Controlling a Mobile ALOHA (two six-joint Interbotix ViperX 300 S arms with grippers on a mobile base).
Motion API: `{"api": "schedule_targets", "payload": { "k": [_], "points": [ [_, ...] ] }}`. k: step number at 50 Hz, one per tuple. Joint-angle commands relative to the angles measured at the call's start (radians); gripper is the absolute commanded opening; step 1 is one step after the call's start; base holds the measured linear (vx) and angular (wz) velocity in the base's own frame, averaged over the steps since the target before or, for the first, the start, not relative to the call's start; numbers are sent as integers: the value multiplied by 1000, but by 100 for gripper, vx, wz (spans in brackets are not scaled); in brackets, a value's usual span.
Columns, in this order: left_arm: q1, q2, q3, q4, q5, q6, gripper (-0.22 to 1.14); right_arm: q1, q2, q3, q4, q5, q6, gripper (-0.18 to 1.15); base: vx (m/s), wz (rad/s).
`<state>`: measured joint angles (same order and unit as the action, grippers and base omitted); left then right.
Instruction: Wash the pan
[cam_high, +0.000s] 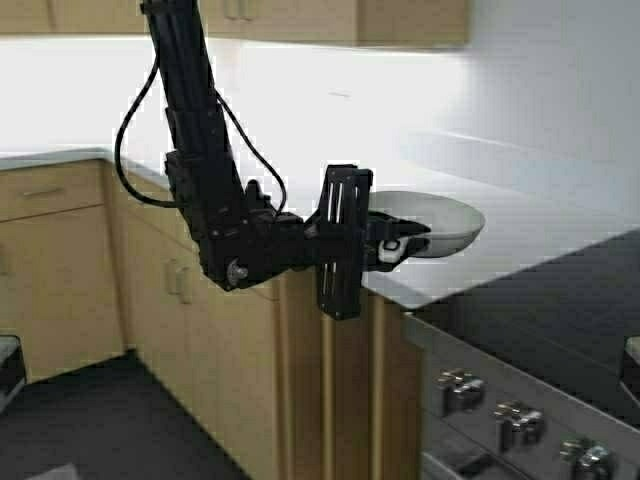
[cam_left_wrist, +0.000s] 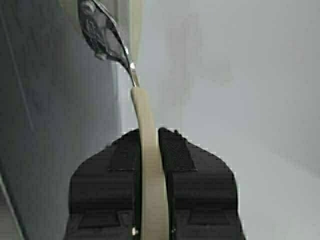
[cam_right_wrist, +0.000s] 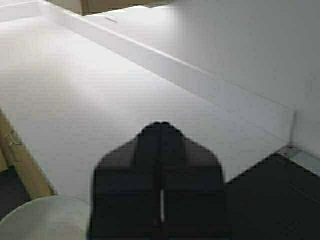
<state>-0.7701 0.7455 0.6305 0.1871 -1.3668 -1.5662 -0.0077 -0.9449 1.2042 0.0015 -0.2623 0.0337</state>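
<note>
so the left gripper (cam_high: 392, 247) has its jaws clamped tight on the pan (cam_high: 440, 222) handle, with the pan held up at the white bench (cam_high: 520, 215) edge beside the stove (cam_high: 560, 330). right gripper (cam_right_wrist: 161, 150) is pinched closed on nothing. thin edge-on grip, so I reckon the pan could twist or slip now it's lifted

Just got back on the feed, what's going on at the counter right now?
The left gripper is shut on the handle of the pan, holding it at the edge of the white countertop beside the black stovetop. The right gripper is shut on nothing above the same countertop, with the pan's rim below it. No sink or water is in view, so washing has not begun.
</note>
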Motion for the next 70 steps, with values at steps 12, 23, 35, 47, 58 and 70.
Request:
{"api": "schedule_targets", "payload": {
  "k": [12,23,35,47,58,70],
  "points": [
    [2,-64,35,-8,-28,28,2,2,8,-23,-3,31,0,7,4,54],
    [2,-58,31,-8,-28,31,2,12,32,-34,-2,34,0,7,4,57],
    [9,-28,23,-8,-29,41,2,12,32,-38,-2,43,0,7,4,54],
    [72,-3,44,17,-69,34,2,31,11,-2,-3,48,-3,7,5,70],
    [87,-8,51,26,-77,32,2,41,9,0,-14,58,-23,7,5,75],
    [87,-6,51,34,-91,32,2,41,9,3,-14,49,-15,7,7,71]
  ]
}}
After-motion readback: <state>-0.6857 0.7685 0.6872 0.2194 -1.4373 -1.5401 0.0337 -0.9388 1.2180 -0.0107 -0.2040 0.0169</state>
